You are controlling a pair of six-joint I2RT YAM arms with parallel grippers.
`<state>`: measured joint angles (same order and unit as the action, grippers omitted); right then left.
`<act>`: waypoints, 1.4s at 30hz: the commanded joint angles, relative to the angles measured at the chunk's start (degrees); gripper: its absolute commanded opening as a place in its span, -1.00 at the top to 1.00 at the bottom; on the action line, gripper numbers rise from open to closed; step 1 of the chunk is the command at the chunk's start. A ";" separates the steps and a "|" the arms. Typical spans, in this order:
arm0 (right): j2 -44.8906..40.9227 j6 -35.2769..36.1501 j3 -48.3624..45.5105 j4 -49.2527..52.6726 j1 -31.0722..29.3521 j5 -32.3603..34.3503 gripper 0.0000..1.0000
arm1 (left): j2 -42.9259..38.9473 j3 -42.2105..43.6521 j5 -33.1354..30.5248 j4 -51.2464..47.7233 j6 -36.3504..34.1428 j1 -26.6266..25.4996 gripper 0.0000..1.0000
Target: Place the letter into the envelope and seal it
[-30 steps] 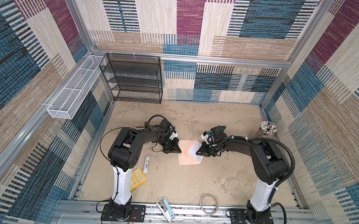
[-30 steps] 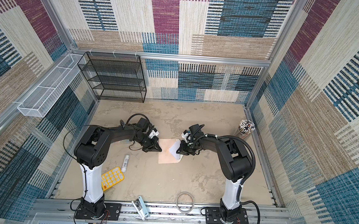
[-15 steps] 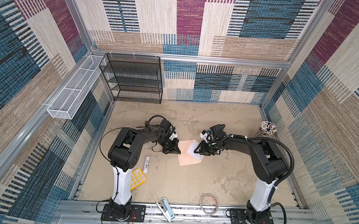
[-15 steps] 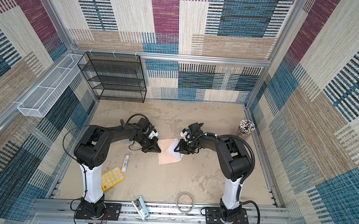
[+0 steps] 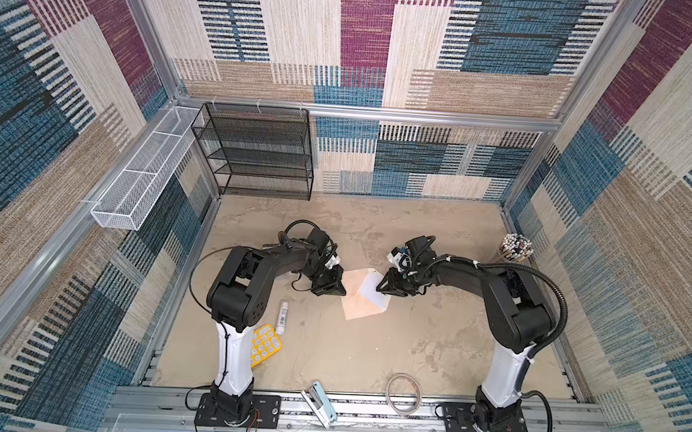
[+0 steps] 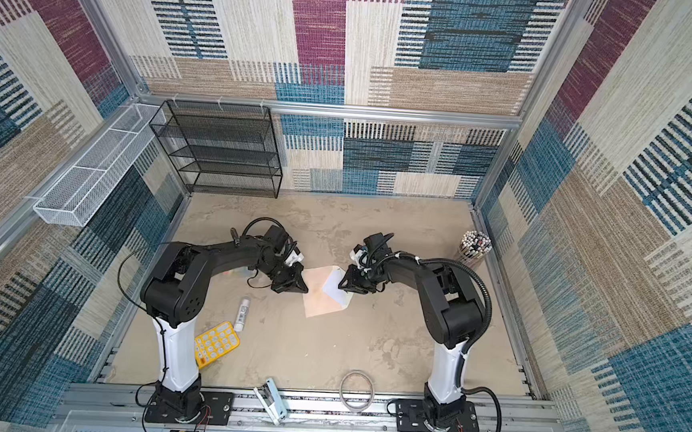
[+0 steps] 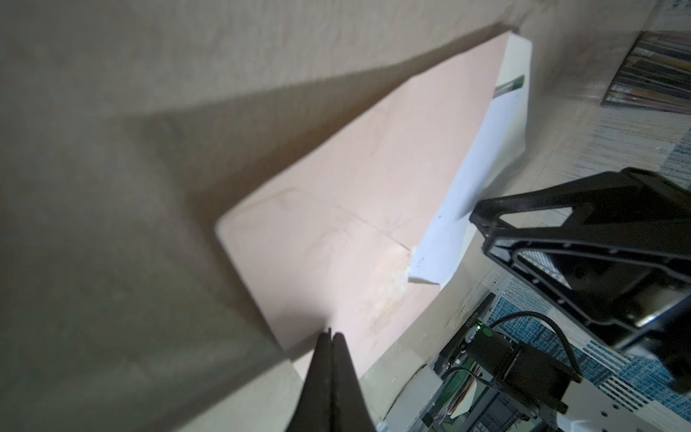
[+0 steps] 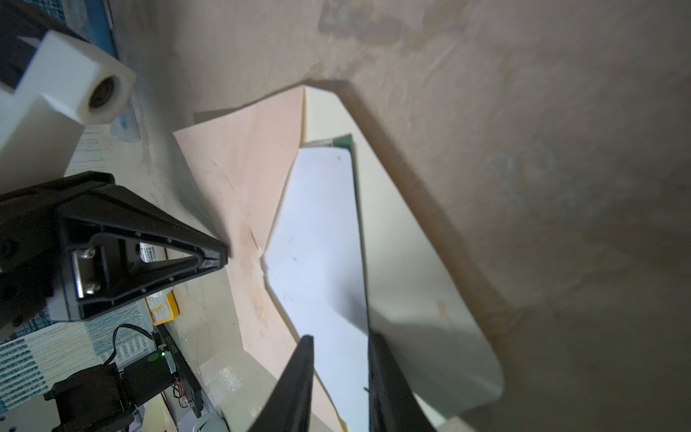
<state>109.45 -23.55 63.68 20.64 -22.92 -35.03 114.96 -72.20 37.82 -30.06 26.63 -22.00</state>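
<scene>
**The letter** (image 8: 318, 243): a white sheet, plain on the face that shows. Its dark green border is visible only at one corner. It lies partly inside the envelope (image 8: 239, 179), one part under the peach-pink front panel and the rest exposed on the cream flap (image 8: 404, 243). The flap lies open on the table (image 5: 326, 349).

**The envelope:** the pink face shows faint diagonal seam lines and slight scuffing at the mouth. In both top views the envelope (image 5: 354, 305) (image 6: 319, 302) sits near the middle of the table, turned at an angle to its edges. The letter (image 5: 370, 289) (image 6: 334, 285) shows on the side toward the right arm.

**Right gripper** (image 8: 340, 336) (image 5: 381, 286): jaws spread, with a strip of the exposed letter showing between the two fingers. The tips are low at the paper, and contact cannot be confirmed. It is not closed on the sheet.

**Left gripper** (image 7: 331, 333) (image 5: 337, 287): jaws pressed together, tips at the envelope's edge opposite the flap. Whether any paper is caught between them cannot be told.

**Surroundings:**
- A yellow calculator (image 5: 266, 345) and a white tube (image 5: 282, 317) lie beside the left arm, toward the table's left edge.
- A wire ring (image 5: 403, 394) and a pale blue tool (image 5: 321, 403) lie at the front edge.
- A cup of pens (image 5: 515, 247) stands at the right edge, near the far right corner.
- A black wire shelf (image 5: 257, 152) stands at the far left corner.
- A white wire basket (image 5: 143, 173) hangs on the left wall.
</scene>
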 commanded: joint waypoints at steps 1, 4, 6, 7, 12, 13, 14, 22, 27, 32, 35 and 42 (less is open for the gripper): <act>0.81 -0.80 0.73 -0.98 -0.03 0.70 0.41 | 0.22 -0.35 0.06 -0.74 -1.42 0.06 0.89; 1.28 -0.88 1.09 -0.93 -0.02 0.59 0.40 | 0.27 -0.31 0.15 -0.60 -1.24 0.03 0.88; 1.46 -1.15 1.18 -1.17 -0.07 0.05 0.41 | 0.36 -0.45 0.23 -0.43 -1.15 0.06 0.88; 1.55 -1.17 1.25 -1.14 -0.18 -0.14 0.40 | 0.44 -0.48 0.23 -0.41 -1.14 0.09 0.88; 0.74 -1.16 1.64 -0.63 -0.37 0.19 0.37 | 0.58 -0.70 0.39 -0.43 -1.10 0.11 0.87; 0.16 -1.06 1.75 -0.15 -0.37 0.98 0.36 | 0.37 -0.66 0.51 -0.46 -1.14 0.10 0.85; -0.30 -0.96 1.88 0.29 -0.37 1.63 0.34 | 0.00 -0.62 0.71 -0.43 -1.14 0.07 0.83; -1.96 0.13 3.55 3.26 -0.37 4.67 0.29 | -7.52 0.70 2.29 0.67 0.18 0.05 0.43; -1.26 0.52 4.64 4.34 -0.37 6.02 0.28 | -9.66 1.42 -2.71 -3.09 0.68 0.85 0.34; -0.56 1.00 6.10 5.43 -0.44 6.82 0.26 | -7.93 2.35 -8.38 -5.28 1.54 1.43 0.34; -0.37 1.38 6.52 6.14 -0.46 7.16 0.22 | -6.58 2.35 -10.28 -5.62 1.87 1.52 0.30; 0.04 1.49 6.37 6.43 -0.62 7.50 0.21 | -2.37 1.18 -8.58 -2.30 2.90 1.70 0.27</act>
<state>109.27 -22.46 69.73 26.94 -23.33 -28.27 111.20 -70.48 30.85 -33.74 28.53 -20.34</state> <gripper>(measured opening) 0.394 0.368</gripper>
